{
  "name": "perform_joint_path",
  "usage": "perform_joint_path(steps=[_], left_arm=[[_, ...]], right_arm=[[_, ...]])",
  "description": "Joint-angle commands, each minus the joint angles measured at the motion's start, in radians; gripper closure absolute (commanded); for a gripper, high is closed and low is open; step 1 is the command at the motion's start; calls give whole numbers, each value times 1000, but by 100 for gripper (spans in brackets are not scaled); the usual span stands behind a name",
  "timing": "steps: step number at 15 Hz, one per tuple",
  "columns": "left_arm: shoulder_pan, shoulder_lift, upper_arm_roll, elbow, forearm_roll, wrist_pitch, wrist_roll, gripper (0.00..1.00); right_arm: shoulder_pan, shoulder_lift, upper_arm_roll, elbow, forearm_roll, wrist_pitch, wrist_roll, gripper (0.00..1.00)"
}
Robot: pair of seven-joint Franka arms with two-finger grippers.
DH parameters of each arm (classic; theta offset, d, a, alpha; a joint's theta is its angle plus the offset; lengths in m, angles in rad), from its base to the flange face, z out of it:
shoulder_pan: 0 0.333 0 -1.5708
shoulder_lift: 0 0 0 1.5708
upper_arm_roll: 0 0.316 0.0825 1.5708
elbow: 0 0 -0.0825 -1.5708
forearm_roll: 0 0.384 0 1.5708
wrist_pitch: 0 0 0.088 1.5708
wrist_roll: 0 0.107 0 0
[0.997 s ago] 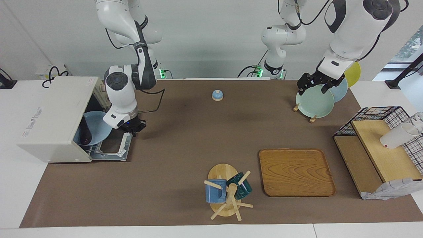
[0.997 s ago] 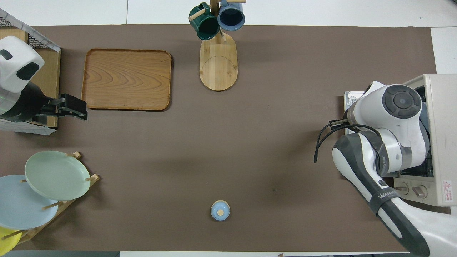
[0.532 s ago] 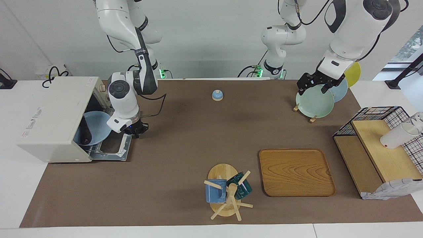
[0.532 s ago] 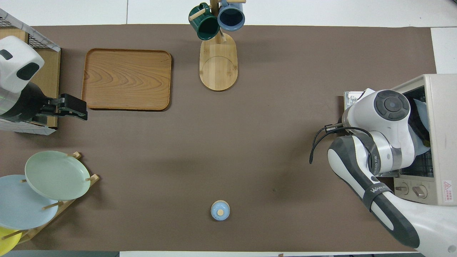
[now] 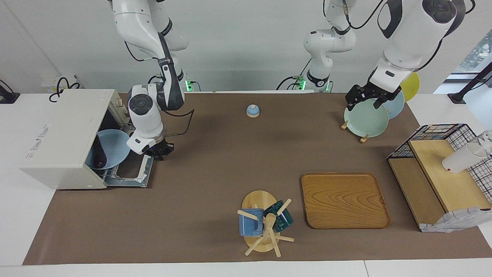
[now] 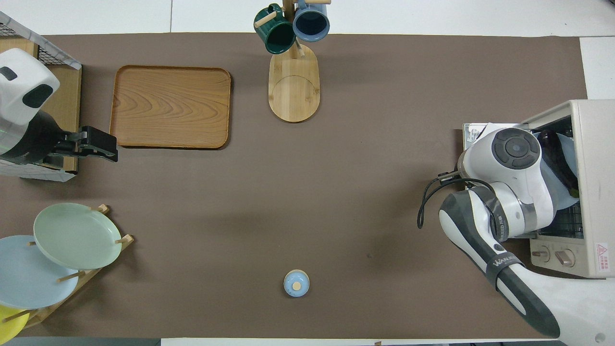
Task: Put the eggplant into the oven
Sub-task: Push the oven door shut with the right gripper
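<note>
The right gripper (image 5: pixel 159 151) hangs low over the open oven door (image 5: pixel 130 175), at the door's edge toward the table's middle, its fingertips pinched together on nothing. In the overhead view the arm's own wrist covers it. The left gripper (image 5: pixel 365 97) waits high over the mat between the pale green plate (image 5: pixel 366 117) in the wooden plate rack and the wooden tray, its jaws spread wide and holding nothing. The eggplant (image 6: pixel 557 158) lies on a light blue plate (image 5: pixel 111 148) that sits in the mouth of the oven (image 5: pixel 63 136), on the rack there, part of the plate jutting out over the dropped door. The dark eggplant's long axis runs roughly along the width of the oven's opening, tilted a little, one end pointing toward the robots and the other away from them; which end is the stem I cannot tell. The cream oven stands at the right arm's end of the table, its door folded down flat onto the brown mat (image 5: pixel 215 165). On the mat are a small blue bell (image 5: pixel 252 110) near the robots, a wooden tray (image 5: pixel 344 200), and a mug tree (image 5: pixel 265 227) with a blue and a dark green mug. A black wire basket (image 5: pixel 442 169) with wooden shelves stands at the left arm's end, a white cup lying on it. A plain pale wall runs along the robots' side.
</note>
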Motion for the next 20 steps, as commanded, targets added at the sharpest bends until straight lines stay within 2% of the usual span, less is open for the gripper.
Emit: perform_joint_path(steps=[1,4,8,12,16,20], left_arm=[[12,-14,-6,-6,-9,0,9,0],[14,-14,-6,-6,-9,-1,7,0],[12,-14,-6,-6,-9,0,9,0],[14,-14,-4,-6,-9,0,9,0],[12,-14,-4,-6,-9,0,9,0],[12,-14,-4,-6,-9,-1,9,0]], right_arm=[[-3,-21,3,16,-103,-62,-4,100],[-6,-15,3,80,-125,-126,-106,100],[-22,-30,0,233,-114,-327,-258,100],[-81,-84,-1,241,-104,-376,-320,100],[-150,-119,-3,241,-4,-405,-401,100],[-166,-165,-4,289,34,-535,-407,100]])
